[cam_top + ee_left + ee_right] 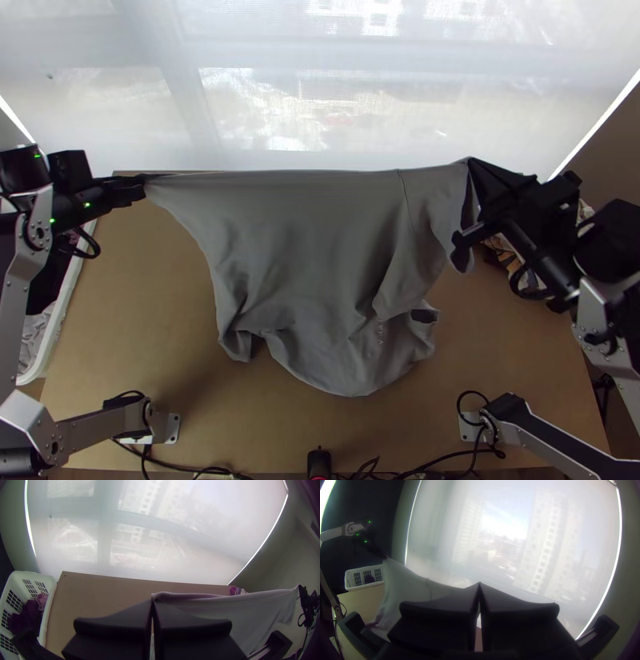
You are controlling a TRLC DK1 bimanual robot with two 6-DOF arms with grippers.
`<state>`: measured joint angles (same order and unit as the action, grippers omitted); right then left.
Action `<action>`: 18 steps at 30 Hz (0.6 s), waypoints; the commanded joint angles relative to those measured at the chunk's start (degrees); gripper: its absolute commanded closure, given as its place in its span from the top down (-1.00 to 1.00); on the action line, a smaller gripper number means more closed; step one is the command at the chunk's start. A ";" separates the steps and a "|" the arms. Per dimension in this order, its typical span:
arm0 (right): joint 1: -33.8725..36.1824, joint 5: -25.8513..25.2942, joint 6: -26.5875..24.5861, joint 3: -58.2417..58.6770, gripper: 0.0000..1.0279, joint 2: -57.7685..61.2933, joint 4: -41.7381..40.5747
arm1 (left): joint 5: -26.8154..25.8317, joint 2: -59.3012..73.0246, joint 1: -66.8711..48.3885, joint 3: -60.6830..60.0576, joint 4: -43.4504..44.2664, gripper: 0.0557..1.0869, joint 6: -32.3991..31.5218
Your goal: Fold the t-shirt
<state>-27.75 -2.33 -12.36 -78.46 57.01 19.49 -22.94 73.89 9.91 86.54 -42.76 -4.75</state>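
1 grey t-shirt, stretched between 2 hands along its far edge, lower part rumpled over 1 desk. Left hand clamped on one end of that edge, right hand clamped on the other. 1 white basket beside desk, clothes inside. Shirt has small print, too small to read.
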 commanded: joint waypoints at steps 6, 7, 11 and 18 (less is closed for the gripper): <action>13.25 6.55 2.34 -1.96 -0.95 23.05 -14.74 | 8.88 24.99 -7.01 10.31 11.83 -0.93 0.10; 13.60 6.55 2.52 -2.93 -0.95 25.52 -15.62 | 9.49 27.36 -7.10 12.60 12.09 -0.93 0.18; 14.21 6.55 2.60 -9.26 -0.95 36.24 -18.08 | 12.22 37.29 -7.54 22.18 12.35 -0.93 0.18; 15.09 6.55 2.60 -24.38 -0.95 54.26 -18.61 | 16.87 52.32 -8.77 37.91 12.44 -0.93 0.45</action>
<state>-14.11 3.97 -9.98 -91.18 95.46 2.48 -9.82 112.42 2.48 110.93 -30.89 -4.49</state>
